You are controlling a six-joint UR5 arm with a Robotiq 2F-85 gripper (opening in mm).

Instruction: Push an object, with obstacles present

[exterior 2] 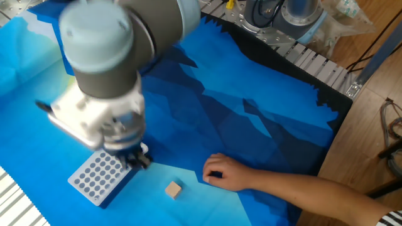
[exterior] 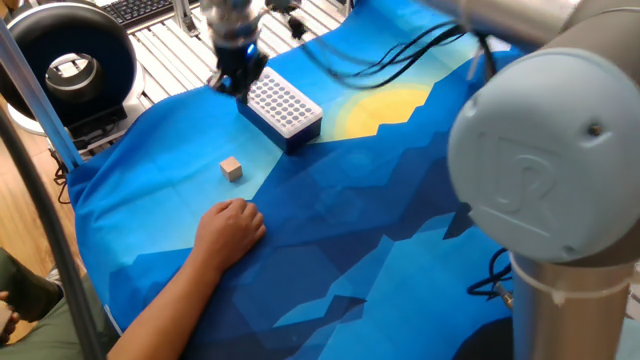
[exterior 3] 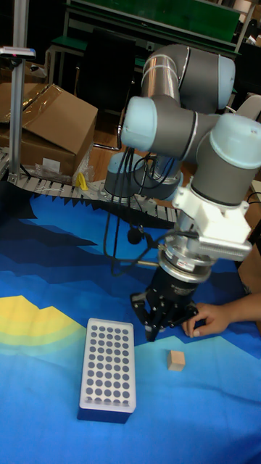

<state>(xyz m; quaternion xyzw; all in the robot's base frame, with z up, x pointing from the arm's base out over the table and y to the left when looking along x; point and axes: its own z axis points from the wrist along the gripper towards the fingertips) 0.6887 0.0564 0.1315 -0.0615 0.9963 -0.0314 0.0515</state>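
The object, a tiny tan cube (exterior: 232, 169) (exterior 2: 173, 189) (exterior 3: 175, 359), lies on the blue cloth with nothing touching it. The obstacle, a white perforated box with dark sides (exterior: 283, 105) (exterior 2: 100, 177) (exterior 3: 107, 366), lies a short way from it. My gripper (exterior: 238, 78) (exterior 2: 135, 158) (exterior 3: 161, 326) hangs above the cloth by the box's end, apart from the cube, its dark fingers drawn together on nothing.
A person's hand (exterior: 232, 228) (exterior 2: 223, 172) (exterior 3: 210, 319) rests on the cloth close to the cube. Cables trail behind the box. A metal roller rack (exterior: 165, 45) borders the cloth, and a black ring device (exterior: 65, 65) stands beyond it.
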